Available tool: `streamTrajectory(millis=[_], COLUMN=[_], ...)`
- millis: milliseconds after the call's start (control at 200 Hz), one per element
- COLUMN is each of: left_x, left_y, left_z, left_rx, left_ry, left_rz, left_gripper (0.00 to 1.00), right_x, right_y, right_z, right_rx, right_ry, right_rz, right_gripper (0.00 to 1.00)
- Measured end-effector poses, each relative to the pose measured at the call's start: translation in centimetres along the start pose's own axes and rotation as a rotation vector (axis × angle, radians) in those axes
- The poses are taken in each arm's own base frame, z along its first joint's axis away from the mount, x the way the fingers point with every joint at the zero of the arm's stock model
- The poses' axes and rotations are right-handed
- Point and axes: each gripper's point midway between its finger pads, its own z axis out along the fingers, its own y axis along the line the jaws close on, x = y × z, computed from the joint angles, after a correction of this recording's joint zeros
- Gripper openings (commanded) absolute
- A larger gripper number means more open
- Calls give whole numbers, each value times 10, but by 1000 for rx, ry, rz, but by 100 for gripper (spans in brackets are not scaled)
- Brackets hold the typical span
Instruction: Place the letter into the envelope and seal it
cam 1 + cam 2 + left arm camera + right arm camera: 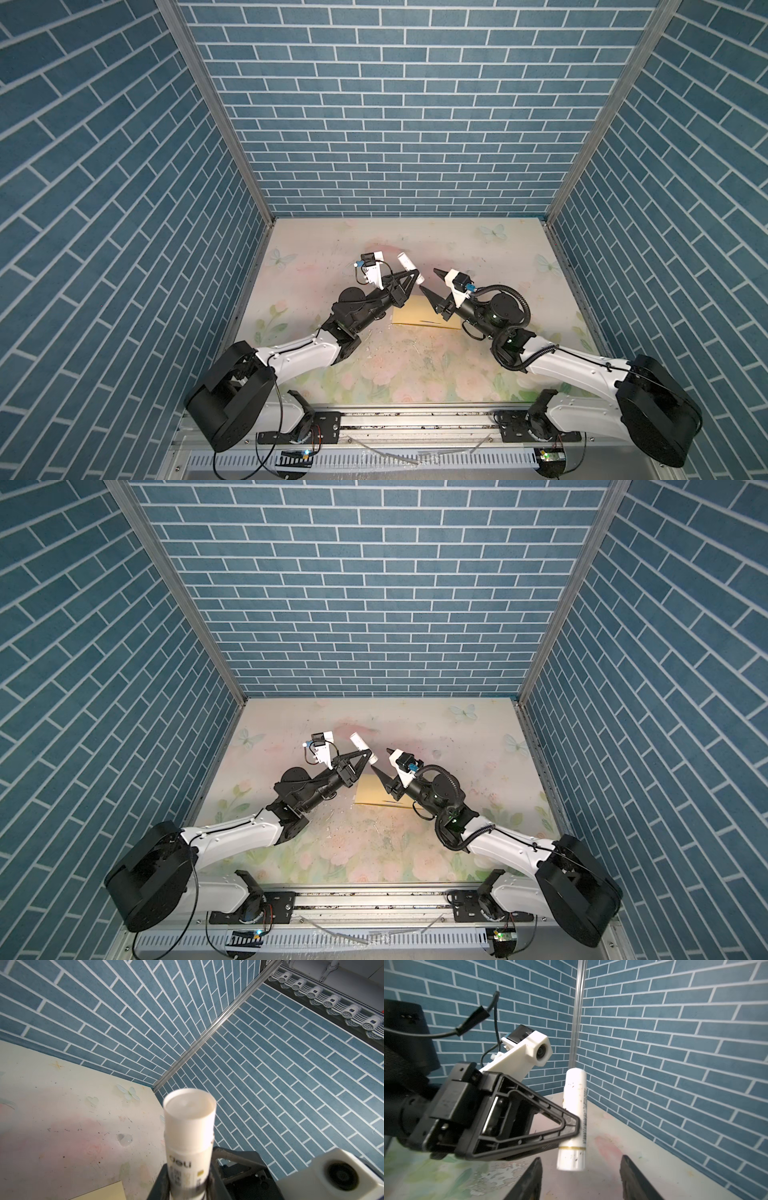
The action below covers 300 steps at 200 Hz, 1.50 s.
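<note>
The left hand [412,277] pinches a white glue stick [409,266] across its middle and holds it in the air, tilted, well above the tabletop [478,257]. In the right wrist view the stick [574,1118] shows a gold band near its lower end. Below it the yellow envelope [415,311] lies flat on the tabletop between the two arms; whether its flap is open cannot be told. The letter shows in no view, so it is likely inside the envelope already. The right hand [429,279] is spread, its fingers [533,1172] standing either side of the stick's lower end without touching it.

This looks like the sealing step, with the glue being made ready. Next, the right hand probably needs to close squarely on the end below the gold band, then twist or pull while the left hand grips firmly; a slanted grip could knock the stick loose
</note>
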Motion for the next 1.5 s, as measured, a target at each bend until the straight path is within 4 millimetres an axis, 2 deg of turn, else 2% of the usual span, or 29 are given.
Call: streamTrajectory(millis=[270, 735, 905, 1010, 1205, 1500], left_x=[0, -1, -2, -3, -6, -19], left_y=[-1, -1, -2, -2, -3, -20], left_z=[0, 0, 0, 0, 0, -4], left_rx=[4, 4, 6, 8, 10, 63], left_ry=[-3, -4, -10, -14, -28, -73], left_rz=[-15, -18, -16, -12, 25, 122], left_gripper=[0, 0, 0, 0, 0, 0], right_x=[20, 19, 18, 17, 13, -7], right_y=[13, 12, 11, 11, 10, 8], right_z=[11, 15, 15, 16, 20, 23], right_rx=[8, 46, 54, 52, 5, -182], right_ry=[27, 10, 6, 3, 18, -6], right_rz=[-62, -90, -88, -71, 39, 414], right_gripper=[44, 27, 9, 2, 0, 0])
